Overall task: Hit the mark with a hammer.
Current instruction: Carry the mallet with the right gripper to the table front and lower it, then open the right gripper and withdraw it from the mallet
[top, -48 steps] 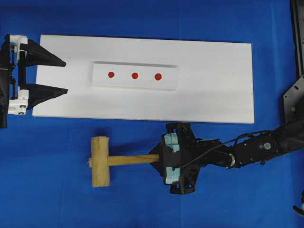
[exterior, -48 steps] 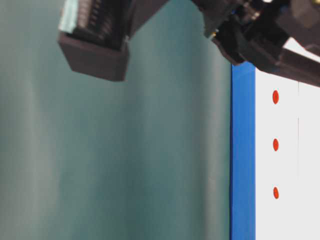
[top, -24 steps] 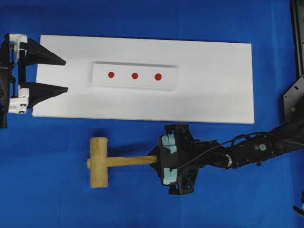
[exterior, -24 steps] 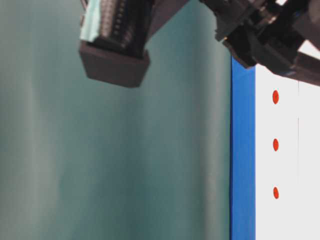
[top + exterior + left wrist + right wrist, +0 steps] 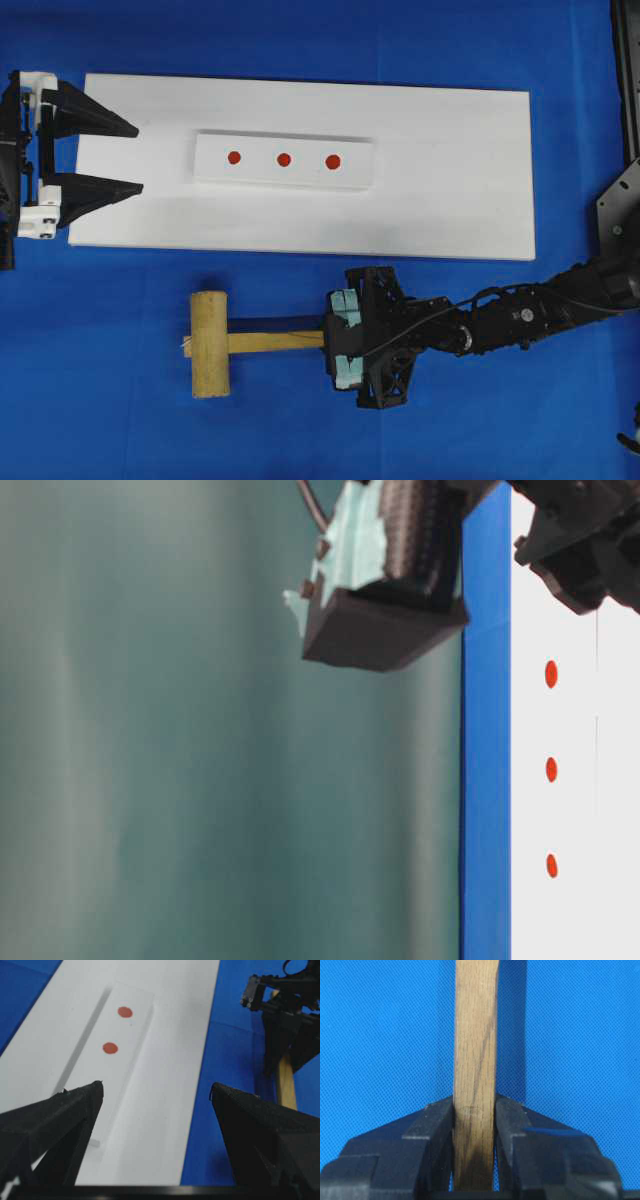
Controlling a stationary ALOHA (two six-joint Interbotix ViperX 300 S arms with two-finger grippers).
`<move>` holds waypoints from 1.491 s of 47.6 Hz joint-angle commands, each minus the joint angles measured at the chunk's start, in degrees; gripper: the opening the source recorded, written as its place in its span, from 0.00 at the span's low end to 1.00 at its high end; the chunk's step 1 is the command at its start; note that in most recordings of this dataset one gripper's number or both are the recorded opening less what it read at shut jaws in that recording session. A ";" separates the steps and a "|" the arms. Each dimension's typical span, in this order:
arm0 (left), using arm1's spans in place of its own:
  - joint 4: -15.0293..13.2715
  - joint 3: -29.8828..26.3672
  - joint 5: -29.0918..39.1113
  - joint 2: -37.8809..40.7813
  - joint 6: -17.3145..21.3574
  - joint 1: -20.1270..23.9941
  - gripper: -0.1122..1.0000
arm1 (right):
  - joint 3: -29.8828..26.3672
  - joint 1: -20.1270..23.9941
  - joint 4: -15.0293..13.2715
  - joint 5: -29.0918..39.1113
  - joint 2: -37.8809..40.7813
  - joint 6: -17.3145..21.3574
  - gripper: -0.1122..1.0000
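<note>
- Blue cloth (image 5: 120,420) covered the table, with a white board (image 5: 460,200) on it carrying a raised strip with three red marks (image 5: 283,159).
- The hammer (image 5: 211,343) lay on the cloth just below the board, head to the left.
- The right gripper (image 5: 474,1125) pinched the handle between its fingers, so grasping looked done.
- The left gripper (image 5: 156,1092) hung spread wide over the board's left end, holding nothing.
- Lifting, swinging and striking a mark were judged not yet done.
</note>
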 commanded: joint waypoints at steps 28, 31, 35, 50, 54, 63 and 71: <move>0.00 -0.53 -0.18 0.00 -0.18 0.26 0.85 | -0.88 -0.09 -0.09 -0.53 -4.04 -0.26 0.86; 0.00 -0.53 -0.18 0.00 -0.09 0.26 0.85 | -0.44 0.00 -0.18 -0.62 -6.42 -0.35 0.86; 0.00 -0.53 -0.18 0.00 -0.18 0.26 0.85 | 0.18 -0.09 -0.18 -0.70 -9.14 -0.53 0.86; 0.00 -0.53 -0.09 0.00 0.00 -0.18 0.85 | 3.16 -0.09 -0.26 -2.90 -17.14 -0.62 0.86; 0.00 -0.53 -0.09 0.00 0.26 -0.26 0.85 | 3.25 -0.35 -0.26 -4.04 -17.31 -0.70 0.86; 0.00 -0.62 -0.09 -0.09 0.35 -0.26 0.85 | 4.22 -3.43 -0.62 -5.71 -19.60 -1.05 0.86; 0.00 -0.53 -0.09 0.00 0.35 -0.26 0.85 | 7.47 -9.05 -2.02 -5.54 -23.64 -2.20 0.86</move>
